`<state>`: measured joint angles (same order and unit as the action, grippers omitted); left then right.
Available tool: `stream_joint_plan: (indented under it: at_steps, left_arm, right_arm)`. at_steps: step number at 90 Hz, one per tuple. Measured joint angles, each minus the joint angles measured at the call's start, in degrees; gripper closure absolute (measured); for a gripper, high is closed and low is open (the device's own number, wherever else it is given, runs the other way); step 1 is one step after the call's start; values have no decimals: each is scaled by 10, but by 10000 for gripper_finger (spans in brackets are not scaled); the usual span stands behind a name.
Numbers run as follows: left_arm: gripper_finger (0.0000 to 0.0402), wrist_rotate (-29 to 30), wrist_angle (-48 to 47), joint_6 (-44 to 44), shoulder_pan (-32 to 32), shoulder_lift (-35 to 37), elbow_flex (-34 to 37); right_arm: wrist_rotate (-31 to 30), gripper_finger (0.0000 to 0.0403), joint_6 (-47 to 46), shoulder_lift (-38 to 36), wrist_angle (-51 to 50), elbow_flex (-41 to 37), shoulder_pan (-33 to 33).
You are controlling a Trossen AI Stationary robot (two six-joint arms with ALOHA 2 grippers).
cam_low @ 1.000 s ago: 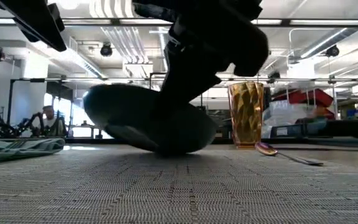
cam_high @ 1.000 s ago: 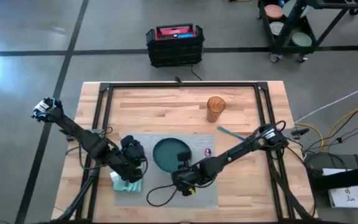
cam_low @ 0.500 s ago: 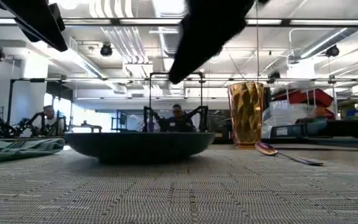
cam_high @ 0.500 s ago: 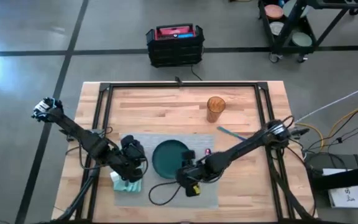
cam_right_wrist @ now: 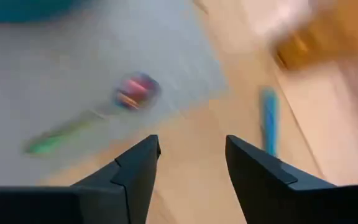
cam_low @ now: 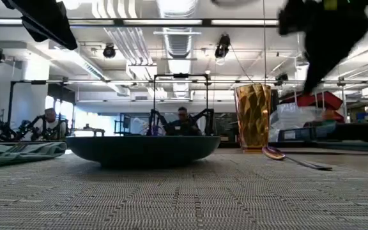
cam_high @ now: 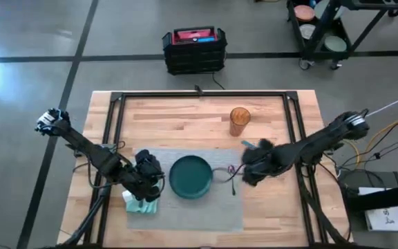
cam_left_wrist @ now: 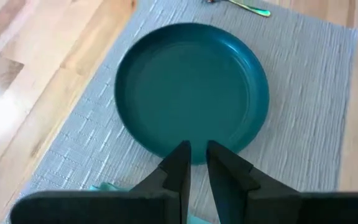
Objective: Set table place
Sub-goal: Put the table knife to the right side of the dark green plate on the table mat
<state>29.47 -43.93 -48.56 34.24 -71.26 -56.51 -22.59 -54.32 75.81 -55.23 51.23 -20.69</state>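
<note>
Placemat of grey woven fabric [cam_high: 185,207] fills the lower middle of the high view, lying flat on the light wooden plank table [cam_high: 185,117]. On it, centred, sits the dark green round plate [cam_high: 189,176]. At its left edge the left gripper [cam_high: 148,181] hangs over a light teal cloth napkin [cam_high: 138,205], its fingers [cam_left_wrist: 180,171] nearly pressed together, with only a thin gap and nothing between them. Right of the plate, the right gripper [cam_high: 254,164] hovers with fingers [cam_right_wrist: 135,171] spread wide and empty, above an iridescent metal spoon [cam_high: 231,171] at the mat's right edge and a slim teal utensil [cam_right_wrist: 268,118] on bare wood.

Risk, as I judge it: a low sweep by the right arm could knock the spoon against the plate. Farther up stands an amber ribbed glass tumbler [cam_high: 239,120], well clear, and beyond the table a black crate [cam_high: 194,50].
</note>
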Motion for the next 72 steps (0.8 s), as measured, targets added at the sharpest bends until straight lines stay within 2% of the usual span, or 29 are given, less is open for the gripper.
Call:
stream_joint_plan:
  at_steps: [11,22,47,72]
  left_arm:
    - [364,1,4,0,0,0,0]
    - [364,2,8,0,0,0,0]
    - [364,2,10,0,0,0,0]
    - [364,2,11,0,0,0,0]
  right_arm:
    - [-12,247,-130,-59,3,-92,30]
    - [-14,261,-197,-85,9,-154,64]
    - [2,290,-138,-87,88,-226,105]
    - [0,281,-118,-81,122,-261,113]
